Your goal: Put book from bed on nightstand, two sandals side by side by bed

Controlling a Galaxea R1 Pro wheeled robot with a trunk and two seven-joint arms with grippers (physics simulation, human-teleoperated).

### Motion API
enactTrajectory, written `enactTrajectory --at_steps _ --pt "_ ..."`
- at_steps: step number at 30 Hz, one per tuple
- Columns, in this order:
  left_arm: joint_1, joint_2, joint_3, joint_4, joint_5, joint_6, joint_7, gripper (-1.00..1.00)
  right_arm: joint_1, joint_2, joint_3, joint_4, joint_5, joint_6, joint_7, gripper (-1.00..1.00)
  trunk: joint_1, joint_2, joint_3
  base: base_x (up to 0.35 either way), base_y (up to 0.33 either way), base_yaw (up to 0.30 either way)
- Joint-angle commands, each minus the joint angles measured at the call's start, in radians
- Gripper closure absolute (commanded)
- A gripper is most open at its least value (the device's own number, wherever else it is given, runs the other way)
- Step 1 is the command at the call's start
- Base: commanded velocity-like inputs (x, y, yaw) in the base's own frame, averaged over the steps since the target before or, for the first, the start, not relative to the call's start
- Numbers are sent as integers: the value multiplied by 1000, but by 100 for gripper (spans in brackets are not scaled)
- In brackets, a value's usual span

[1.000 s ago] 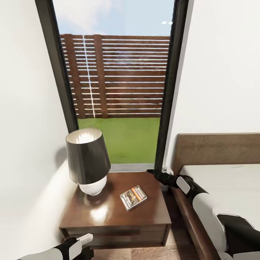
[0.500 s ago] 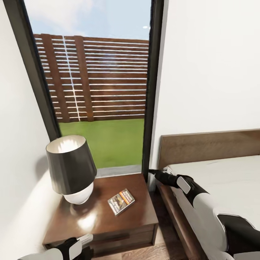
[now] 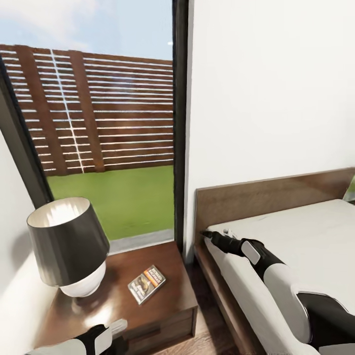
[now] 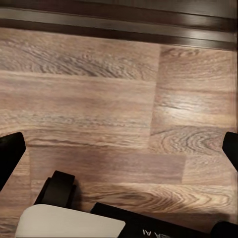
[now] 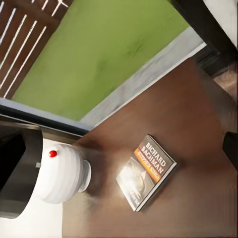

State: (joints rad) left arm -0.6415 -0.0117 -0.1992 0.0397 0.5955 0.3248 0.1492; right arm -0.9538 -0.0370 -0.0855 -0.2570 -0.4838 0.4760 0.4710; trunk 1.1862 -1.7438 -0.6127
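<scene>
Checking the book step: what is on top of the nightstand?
The book lies flat on the nightstand, apart from a lamp. The lamp hides the corner behind it.

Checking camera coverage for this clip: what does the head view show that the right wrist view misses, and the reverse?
Head view alone: the bed and the right gripper above its edge. Right wrist view alone: the cover's lettering and a red dot on the lamp base. Both: the book flat on the nightstand, lamp, lawn.
</scene>
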Motion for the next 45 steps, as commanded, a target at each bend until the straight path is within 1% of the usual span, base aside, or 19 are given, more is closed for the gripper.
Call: enactTrajectory --at_steps 1,24,34,38,45 --pt "-1 0 -8 1 11 2 3 -100 0 0 -8 -1 0 9 1 -100 -4 7 3 0 0 -295" --pt "-1 -1 -8 1 11 0 3 -100 0 0 -8 -1 -1 9 1 -100 -92 168 101 0 0 -286" --pt "0 -1 -8 -1 13 -1 3 -100 0 0 -8 -1 -1 9 1 -100 -92 168 103 -28 0 -66" --pt "0 -1 -8 0 13 -1 2 -100 0 0 -8 -1 -1 9 1 -100 -92 168 105 -228 0 -126" --pt "0 -1 -8 0 13 -1 2 -100 0 0 -8 -1 -1 9 0 -100 -92 168 111 -295 0 -249"
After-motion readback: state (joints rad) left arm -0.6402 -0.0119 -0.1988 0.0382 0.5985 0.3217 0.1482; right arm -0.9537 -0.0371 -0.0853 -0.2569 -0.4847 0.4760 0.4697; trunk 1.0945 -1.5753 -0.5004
